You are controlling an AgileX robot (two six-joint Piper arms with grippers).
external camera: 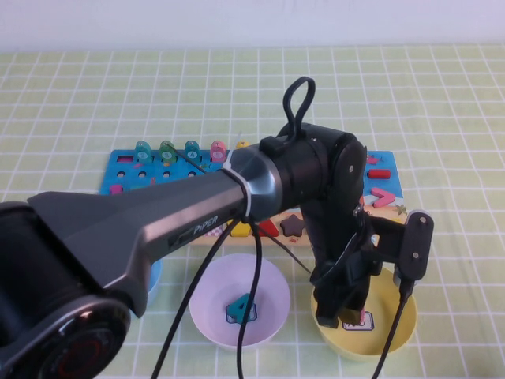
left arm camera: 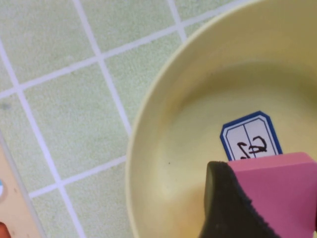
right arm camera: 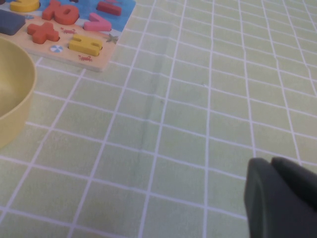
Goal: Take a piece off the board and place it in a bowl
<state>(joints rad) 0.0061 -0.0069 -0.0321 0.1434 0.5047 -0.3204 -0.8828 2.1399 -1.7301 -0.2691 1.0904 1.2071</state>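
board (external camera: 126, 166) half behind arm, piece (left arm camera: 282, 193) cut off

Green checked tablecloth (external camera: 95, 87) with white grid lines covered the table. One white-looking bowl (external camera: 272, 294) stood at the near edge, holding a small teal block (external camera: 239, 308). A sliver of a light blue bowl (external camera: 155, 276) showed beside it on the robot's left, mostly hidden. Pale wall (external camera: 237, 24) ran behind.

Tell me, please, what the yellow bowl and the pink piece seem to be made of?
The yellow bowl looks like plastic: smooth, evenly coloured, softly glossy wall. The pink piece, held over it in the left hand, looks like painted wood, matte with crisp edges, though this is uncertain. The right hand hangs above the cloth.
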